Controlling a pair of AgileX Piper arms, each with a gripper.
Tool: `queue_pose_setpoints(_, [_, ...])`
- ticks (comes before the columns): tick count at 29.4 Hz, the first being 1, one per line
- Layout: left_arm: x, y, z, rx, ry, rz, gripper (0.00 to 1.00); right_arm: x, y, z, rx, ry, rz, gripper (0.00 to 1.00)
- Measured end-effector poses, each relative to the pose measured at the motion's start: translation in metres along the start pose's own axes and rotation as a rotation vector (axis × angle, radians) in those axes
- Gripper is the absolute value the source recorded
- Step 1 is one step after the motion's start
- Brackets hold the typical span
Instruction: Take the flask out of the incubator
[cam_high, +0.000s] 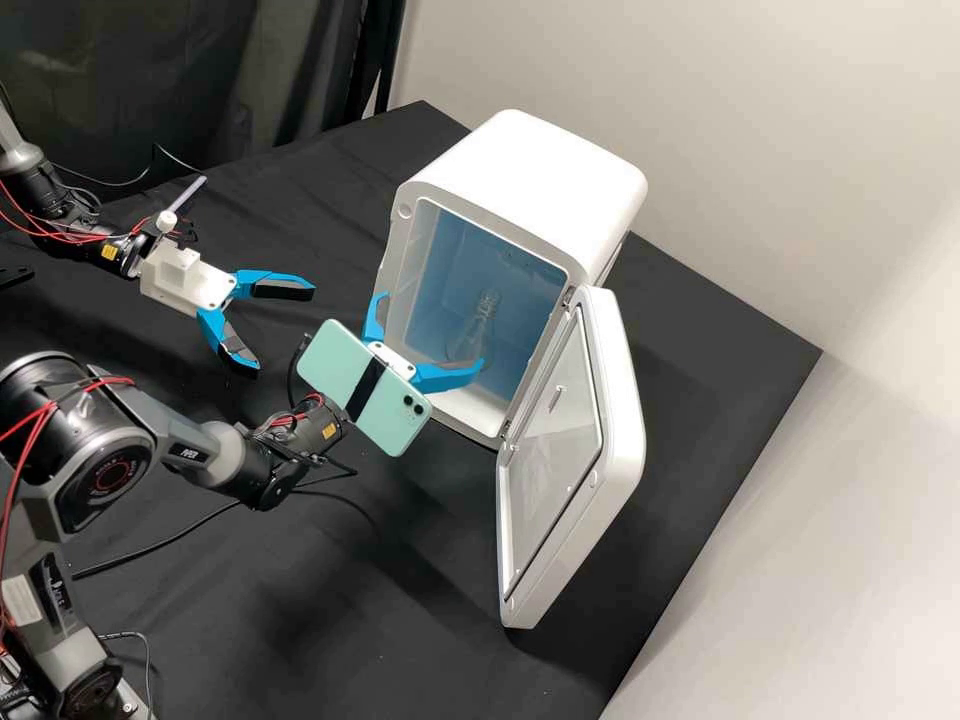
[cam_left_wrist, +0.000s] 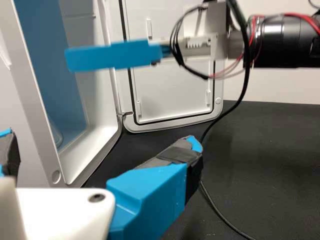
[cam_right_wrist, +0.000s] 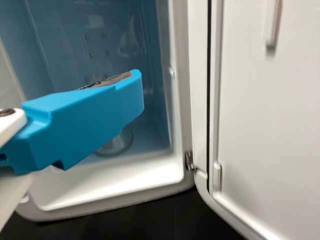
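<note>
A white incubator (cam_high: 540, 170) stands on the black bench with its door (cam_high: 575, 450) swung wide open. A clear glass flask (cam_high: 478, 325) stands upright on the blue-lit floor inside. My right gripper (cam_high: 428, 335) is open at the mouth of the chamber, just in front of the flask. In the right wrist view one blue finger (cam_right_wrist: 85, 125) covers much of the flask (cam_right_wrist: 114, 145). My left gripper (cam_high: 280, 328) is open and holds nothing, a short way left of the incubator. In the left wrist view the right arm's finger (cam_left_wrist: 115, 55) shows at the opening.
A mint-green phone-like camera (cam_high: 365, 385) sits on the right arm's wrist. Cables (cam_high: 150, 545) trail over the bench by the arm bases. The open door stands to the right of the opening, near the bench's right edge (cam_high: 700, 520).
</note>
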Motion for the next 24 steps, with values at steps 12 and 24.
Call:
queue_pose_setpoints(12, [0.000, 0.0005, 0.000, 0.000, 0.000, 0.002, 1.00, 0.005, -0.020, 0.036, 0.012, -0.120, -0.067, 1.00])
queue_pose_setpoints(24, [-0.001, 0.0048, 0.001, 0.002, -0.003, 0.016, 1.00, 0.028, -0.020, 0.053, -0.071, -0.125, -0.045, 1.00])
